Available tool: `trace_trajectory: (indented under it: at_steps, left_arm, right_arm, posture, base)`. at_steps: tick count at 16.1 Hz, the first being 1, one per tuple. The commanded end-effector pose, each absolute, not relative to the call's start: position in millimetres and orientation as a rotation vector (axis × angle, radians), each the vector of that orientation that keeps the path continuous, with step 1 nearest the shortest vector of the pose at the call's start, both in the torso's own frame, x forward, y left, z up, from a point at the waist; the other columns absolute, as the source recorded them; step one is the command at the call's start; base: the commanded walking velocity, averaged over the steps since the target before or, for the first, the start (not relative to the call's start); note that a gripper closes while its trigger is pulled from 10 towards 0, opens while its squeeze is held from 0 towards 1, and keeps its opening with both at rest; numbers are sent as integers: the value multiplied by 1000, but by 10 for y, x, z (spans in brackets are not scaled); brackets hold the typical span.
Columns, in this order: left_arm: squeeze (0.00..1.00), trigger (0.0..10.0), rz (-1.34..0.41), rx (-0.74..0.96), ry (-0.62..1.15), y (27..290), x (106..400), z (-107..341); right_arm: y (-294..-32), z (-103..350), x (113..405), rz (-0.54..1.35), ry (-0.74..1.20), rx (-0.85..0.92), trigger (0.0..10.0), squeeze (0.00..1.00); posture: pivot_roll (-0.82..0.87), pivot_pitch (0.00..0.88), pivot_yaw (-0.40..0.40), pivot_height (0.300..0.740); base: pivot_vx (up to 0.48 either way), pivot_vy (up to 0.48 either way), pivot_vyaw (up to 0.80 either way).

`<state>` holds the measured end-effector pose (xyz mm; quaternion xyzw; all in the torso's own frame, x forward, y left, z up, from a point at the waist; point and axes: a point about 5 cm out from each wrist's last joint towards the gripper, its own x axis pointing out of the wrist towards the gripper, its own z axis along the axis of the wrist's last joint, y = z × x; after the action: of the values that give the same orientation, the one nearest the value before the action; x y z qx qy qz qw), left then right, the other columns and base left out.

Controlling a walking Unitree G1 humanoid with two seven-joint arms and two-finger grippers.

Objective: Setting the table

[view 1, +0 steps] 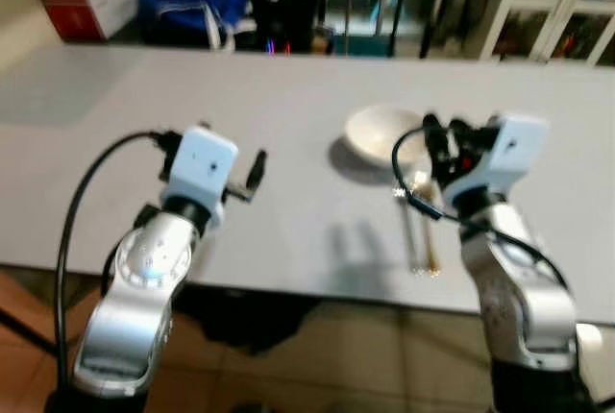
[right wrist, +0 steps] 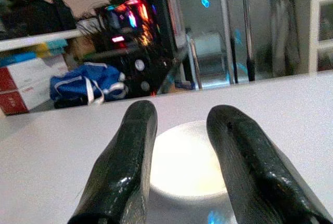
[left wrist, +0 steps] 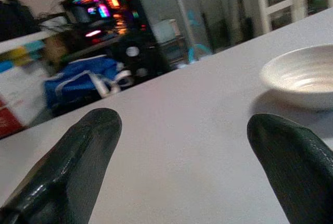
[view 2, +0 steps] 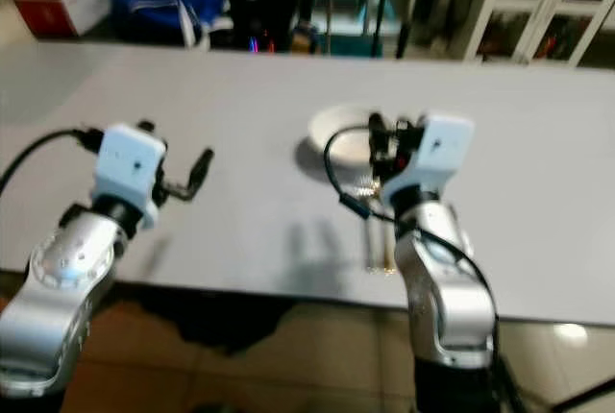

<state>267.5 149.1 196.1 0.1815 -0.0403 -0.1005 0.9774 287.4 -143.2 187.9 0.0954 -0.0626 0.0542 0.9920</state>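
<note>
Long pale grey table [view 1: 240, 115] with a white bowl [view 1: 382, 134] and cutlery [view 1: 423, 230] beside it.

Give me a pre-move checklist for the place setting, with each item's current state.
1. Left hand empty, fingers apart over bare table: ok.
2. Right hand empty, fingers apart just short of the bowl: ok.
3. Bowl upright on the table: ok.
4. Cutlery lying on the table in front of the bowl, near the edge: ok.
5. Which cutlery pieces are there: cannot tell, blurred.
6. Bowl contents: none, seen in the left wrist view.
</note>
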Motion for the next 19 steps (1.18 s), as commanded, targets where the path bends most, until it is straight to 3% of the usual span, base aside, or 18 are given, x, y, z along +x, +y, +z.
trace_trajectory:
  at_steps: [1, 5, 6, 12, 13, 14, 19]
  left_arm:
    - [0, 10000, -163, 376, -73, 1548, 2704, 1967]
    - [0, 10000, -154, 375, -70, 1567, 2724, 1956]
    - [0, 10000, -144, 367, -72, 1571, 2734, 1958]
    - [0, 10000, -121, 374, -70, 1607, 2693, 1952]
    - [0, 10000, -117, 376, -70, 1619, 2689, 1953]
    - [0, 10000, -115, 378, -69, 1626, 2684, 1951]
    - [0, 10000, -114, 378, -76, 1623, 2697, 1967]
  right_arm:
    - [-1243, 1880, 2896, 182, -120, 124, 10000, 0]
    - [-1183, 1769, 2884, 235, -26, 181, 10000, 0]
    - [-1190, 1763, 2883, 245, -27, 199, 10000, 1000]
    - [-1120, 1771, 2902, 307, -21, 164, 10000, 1000]
    - [-1101, 1776, 2907, 321, -26, 154, 10000, 86]
    - [-1077, 1792, 2908, 338, -41, 136, 10000, 0]
    - [-1077, 1820, 2933, 318, -64, 137, 10000, 0]
  posture:
    - [55, 42, -5, 740]
    - [48, 41, 1, 740]
    - [48, 41, 1, 740]
    - [69, 31, -22, 740]
    - [71, 29, -23, 740]
    - [72, 26, -24, 740]
    - [72, 22, -20, 740]
  base:
    - [0, 480, 0]
    - [0, 480, -200]
    - [0, 480, -800]
    - [0, 480, -76]
    - [0, 480, 0]
    - [0, 480, 0]
    - [0, 480, 0]
